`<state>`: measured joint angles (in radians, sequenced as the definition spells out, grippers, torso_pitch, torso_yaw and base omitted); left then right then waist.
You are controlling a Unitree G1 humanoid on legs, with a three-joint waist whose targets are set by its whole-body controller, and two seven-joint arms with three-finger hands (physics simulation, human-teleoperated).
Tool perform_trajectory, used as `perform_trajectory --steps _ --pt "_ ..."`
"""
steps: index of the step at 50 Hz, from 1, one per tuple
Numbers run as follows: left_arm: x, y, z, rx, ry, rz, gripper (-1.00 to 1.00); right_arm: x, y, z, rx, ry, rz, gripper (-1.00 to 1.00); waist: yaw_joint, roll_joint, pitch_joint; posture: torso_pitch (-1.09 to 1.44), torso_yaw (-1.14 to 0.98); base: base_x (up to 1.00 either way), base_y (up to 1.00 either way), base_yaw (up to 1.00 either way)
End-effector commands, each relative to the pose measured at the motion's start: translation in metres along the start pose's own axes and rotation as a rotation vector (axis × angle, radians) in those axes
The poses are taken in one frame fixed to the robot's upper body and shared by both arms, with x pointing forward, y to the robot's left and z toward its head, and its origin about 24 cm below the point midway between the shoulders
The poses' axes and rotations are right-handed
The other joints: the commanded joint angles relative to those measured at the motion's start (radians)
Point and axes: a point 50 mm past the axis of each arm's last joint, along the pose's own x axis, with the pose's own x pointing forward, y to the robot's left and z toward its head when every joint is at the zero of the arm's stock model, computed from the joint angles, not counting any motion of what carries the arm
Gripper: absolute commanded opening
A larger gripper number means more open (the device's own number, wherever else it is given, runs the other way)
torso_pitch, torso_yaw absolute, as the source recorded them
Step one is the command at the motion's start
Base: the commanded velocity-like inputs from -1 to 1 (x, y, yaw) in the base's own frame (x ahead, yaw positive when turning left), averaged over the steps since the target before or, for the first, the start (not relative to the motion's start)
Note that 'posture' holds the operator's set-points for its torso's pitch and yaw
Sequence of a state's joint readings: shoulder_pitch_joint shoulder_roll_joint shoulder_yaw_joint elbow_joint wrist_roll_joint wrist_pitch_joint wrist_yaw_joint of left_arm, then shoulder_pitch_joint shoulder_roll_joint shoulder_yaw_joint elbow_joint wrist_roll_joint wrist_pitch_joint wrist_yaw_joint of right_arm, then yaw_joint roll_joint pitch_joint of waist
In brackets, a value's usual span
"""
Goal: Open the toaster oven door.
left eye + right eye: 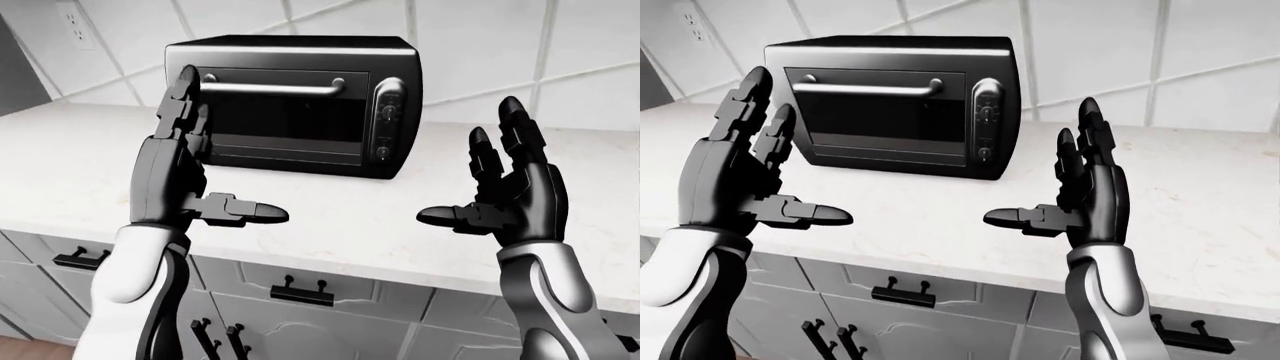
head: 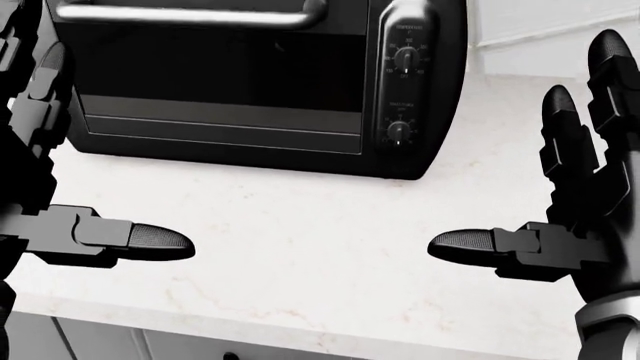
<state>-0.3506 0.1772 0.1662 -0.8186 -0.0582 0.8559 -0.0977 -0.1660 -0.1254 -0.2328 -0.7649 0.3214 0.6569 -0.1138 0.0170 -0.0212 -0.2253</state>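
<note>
A black toaster oven (image 1: 290, 105) stands on the white marble counter (image 1: 330, 217) against the tiled wall. Its glass door (image 1: 875, 120) is closed, with a horizontal bar handle (image 2: 190, 13) along its top edge. My left hand (image 1: 230, 146) is raised open before the oven's left side, fingers up and thumb pointing right, touching nothing. My right hand (image 1: 470, 161) is open too, held over the counter to the right of the oven, thumb pointing left. Both hands hang short of the door.
Two dials (image 2: 403, 58) sit on the oven's right panel. Below the counter edge are grey drawers with black pulls (image 1: 300, 291). A wall outlet (image 1: 70, 19) shows at the top left.
</note>
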Motion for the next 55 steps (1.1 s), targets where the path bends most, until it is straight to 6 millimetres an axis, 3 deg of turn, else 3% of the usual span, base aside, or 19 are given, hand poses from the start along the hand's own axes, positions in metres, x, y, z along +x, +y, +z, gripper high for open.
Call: perform_trajectory --steps 1,10,20,27,30,33,38,42,46,55 --pt "0.000 0.000 0.011 0.012 -0.072 0.004 1.00 -0.001 0.003 0.013 -0.002 -0.077 0.015 1.00 0.000 0.000 -0.012 -0.33 0.00 0.00 0.00 0.00" --pt "0.005 0.000 0.009 0.024 -0.069 0.000 1.00 -0.002 0.001 0.009 -0.001 -0.073 0.013 1.00 0.005 -0.002 -0.061 -0.40 0.00 0.00 0.00 0.00" --pt "0.057 -0.003 0.013 0.533 -0.100 0.031 1.00 -0.002 -0.002 0.011 0.001 -0.076 0.005 1.00 0.010 -0.007 -0.070 -0.40 0.00 0.00 0.00 0.00" --pt "0.079 -0.014 0.004 0.921 -0.114 -0.005 1.00 -0.003 -0.003 0.013 0.004 -0.079 0.002 1.00 0.003 -0.014 -0.071 -0.40 0.00 0.00 0.00 0.00" --pt "0.084 -0.019 0.003 1.011 -0.129 -0.021 1.00 -0.003 -0.004 0.013 0.004 -0.079 0.001 1.00 0.000 -0.017 -0.075 -0.40 0.00 0.00 0.00 0.00" --pt "0.093 -0.027 -0.002 1.059 -0.141 -0.073 1.00 -0.004 -0.004 0.012 0.005 -0.079 0.002 1.00 -0.003 -0.021 -0.075 -0.40 0.00 0.00 0.00 0.00" --pt "0.108 -0.023 -0.018 1.126 -0.167 -0.140 1.00 -0.004 -0.005 0.009 0.005 -0.079 0.001 1.00 -0.005 -0.024 -0.079 -0.40 0.00 0.00 0.00 0.00" --pt "0.110 -0.014 -0.018 1.065 -0.211 -0.187 1.00 -0.003 -0.004 0.011 0.004 -0.082 0.001 1.00 -0.007 -0.021 -0.082 -0.40 0.00 0.00 0.00 0.00" --pt "0.110 -0.019 -0.023 1.059 -0.235 -0.245 1.00 -0.003 -0.002 0.010 0.003 -0.081 0.006 1.00 -0.009 -0.019 -0.080 -0.40 0.00 0.00 0.00 0.00" --pt "0.127 -0.026 -0.049 1.265 -0.134 -0.301 1.00 -0.003 -0.001 0.010 0.006 -0.079 0.005 1.00 -0.009 -0.019 -0.083 -0.40 0.00 0.00 0.00 0.00"
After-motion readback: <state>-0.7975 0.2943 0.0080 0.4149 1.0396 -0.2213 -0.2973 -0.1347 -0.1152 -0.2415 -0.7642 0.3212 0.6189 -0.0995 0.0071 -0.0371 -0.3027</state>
